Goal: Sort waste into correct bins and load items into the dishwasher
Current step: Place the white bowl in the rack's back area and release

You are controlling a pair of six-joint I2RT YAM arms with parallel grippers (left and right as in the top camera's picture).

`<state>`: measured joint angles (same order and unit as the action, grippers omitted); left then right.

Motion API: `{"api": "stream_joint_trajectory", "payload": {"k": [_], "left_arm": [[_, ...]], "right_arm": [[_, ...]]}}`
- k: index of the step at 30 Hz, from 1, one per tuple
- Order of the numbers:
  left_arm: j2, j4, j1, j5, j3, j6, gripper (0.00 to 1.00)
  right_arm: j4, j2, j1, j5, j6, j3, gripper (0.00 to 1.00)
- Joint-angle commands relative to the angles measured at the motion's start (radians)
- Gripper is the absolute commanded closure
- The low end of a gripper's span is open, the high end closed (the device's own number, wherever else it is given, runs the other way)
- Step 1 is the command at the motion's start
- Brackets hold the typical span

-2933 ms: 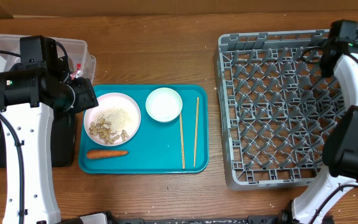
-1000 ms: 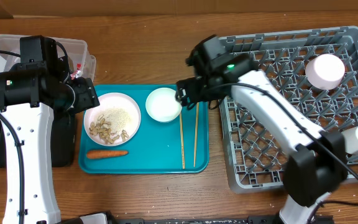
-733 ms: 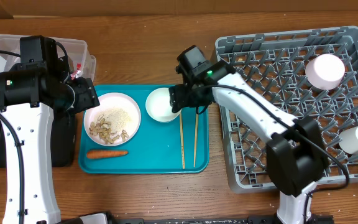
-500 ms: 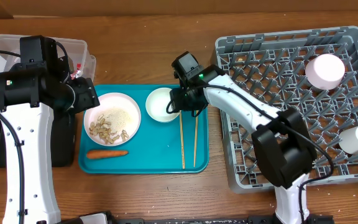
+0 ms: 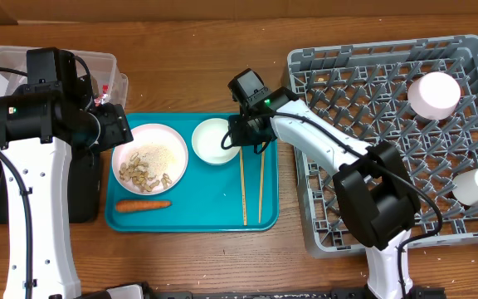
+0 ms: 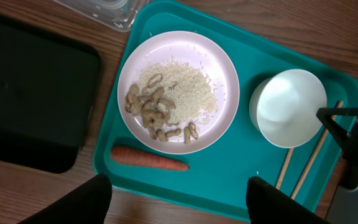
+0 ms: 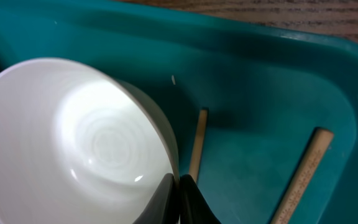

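Right jaws pinch the white bowl [image 5: 213, 140] at its right rim, on the tray [image 5: 210, 212] left of the rack [image 5: 372, 166]. Left jaws open, empty. Bowl looks light, rigid, glossy, probably slippery; the rim suits.

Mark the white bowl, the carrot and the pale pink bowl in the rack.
white bowl [image 5: 214, 141], overhead view, middle of its inside.
carrot [image 6: 149, 159], left wrist view, midway along its length.
pale pink bowl [image 5: 435, 93], overhead view, centre of its visible face.
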<state>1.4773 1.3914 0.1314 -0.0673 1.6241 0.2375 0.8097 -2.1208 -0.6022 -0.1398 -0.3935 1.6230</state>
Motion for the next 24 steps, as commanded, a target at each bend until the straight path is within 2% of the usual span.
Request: {"api": "stream_joint_trajectory", "payload": {"k": [1,7,14,19,22,24], "left_arm": [[-0.006,0.0,0.001,-0.004,0.015,0.01,0.28],[-0.006,0.0,-0.001,-0.004,0.015,0.01,0.28],[-0.006,-0.002,-0.001,-0.003,0.015,0.002,0.28],[-0.006,-0.004,-0.001,-0.003,0.015,0.002,0.28],[-0.006,-0.004,-0.001,-0.003,0.015,0.002,0.29],[-0.006,-0.005,-0.001,-0.003,0.015,0.002,0.29]], "right_arm": [[0.006,0.0,0.001,0.021,-0.004,0.012,0.96],[0.018,0.014,0.001,0.032,0.001,0.026,0.96],[0.191,0.207,0.079,0.245,0.094,0.211,0.96],[0.232,0.343,0.152,0.576,0.217,0.264,0.96],[0.253,0.374,0.214,0.884,0.245,0.264,0.96],[0.278,0.373,0.26,1.126,0.211,0.257,0.96]]}}
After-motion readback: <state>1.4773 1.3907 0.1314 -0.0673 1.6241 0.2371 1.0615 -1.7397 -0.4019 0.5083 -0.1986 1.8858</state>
